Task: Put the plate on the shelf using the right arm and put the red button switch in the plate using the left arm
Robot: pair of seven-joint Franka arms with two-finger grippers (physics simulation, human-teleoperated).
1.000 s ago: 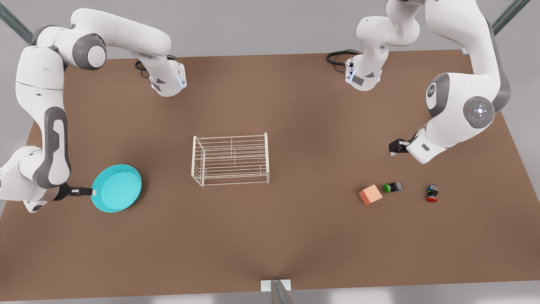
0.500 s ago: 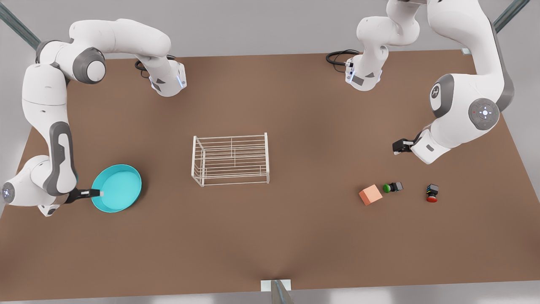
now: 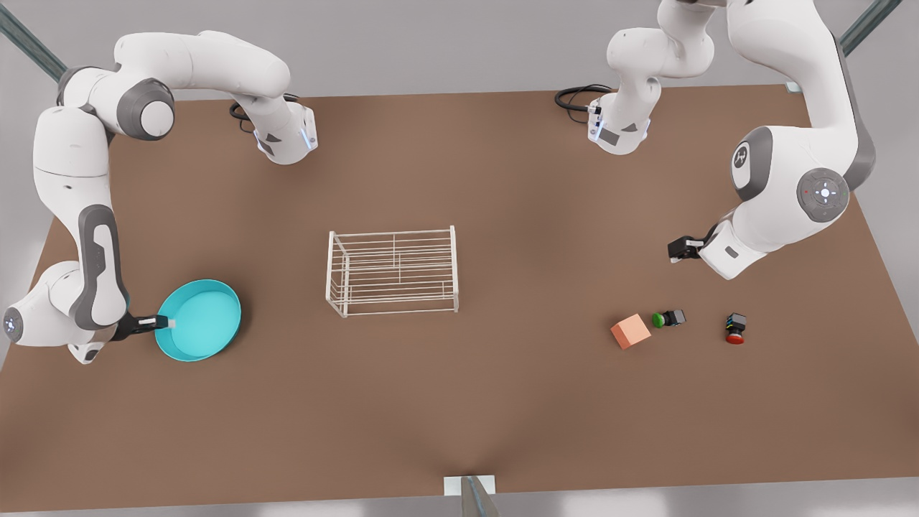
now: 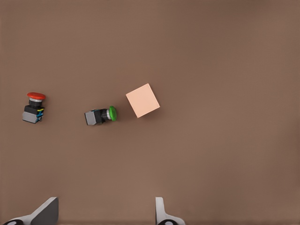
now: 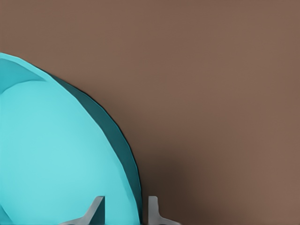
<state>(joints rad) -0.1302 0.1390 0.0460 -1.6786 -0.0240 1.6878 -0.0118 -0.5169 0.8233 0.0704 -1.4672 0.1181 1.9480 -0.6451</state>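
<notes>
Only the fingertips of each gripper enter the wrist views, cut off at the frame edge. In the right wrist view the right gripper (image 5: 123, 212) has one finger inside the plate (image 5: 51, 154) and one outside, straddling the rim (image 5: 125, 154); whether the pads actually press the rim is hard to make out. Much of the plate runs off that frame.

From the front, the right gripper (image 3: 166, 324) sits at the plate's (image 3: 201, 319) edge on the front view's left, the dark fingers (image 3: 140, 324) partly covered by the white wrist. The plate lies flat on the table (image 3: 459, 402), well apart from the shelf (image 3: 393, 271), which stands upright near the table's middle.

On the front view's right, the left gripper (image 3: 673, 251) hangs above the table, its body largely masked by the forearm. In the left wrist view the left gripper (image 4: 105, 213) stands wide apart, holding nothing.

Below it lie three small things in a rough row: the red switch (image 4: 33, 107) (image 3: 735, 328), the green switch (image 4: 100, 115) (image 3: 668, 318) lying on its side, and the cube (image 4: 142, 100) (image 3: 630, 331), just beside the green cap. The red switch lies apart from the other two.
</notes>
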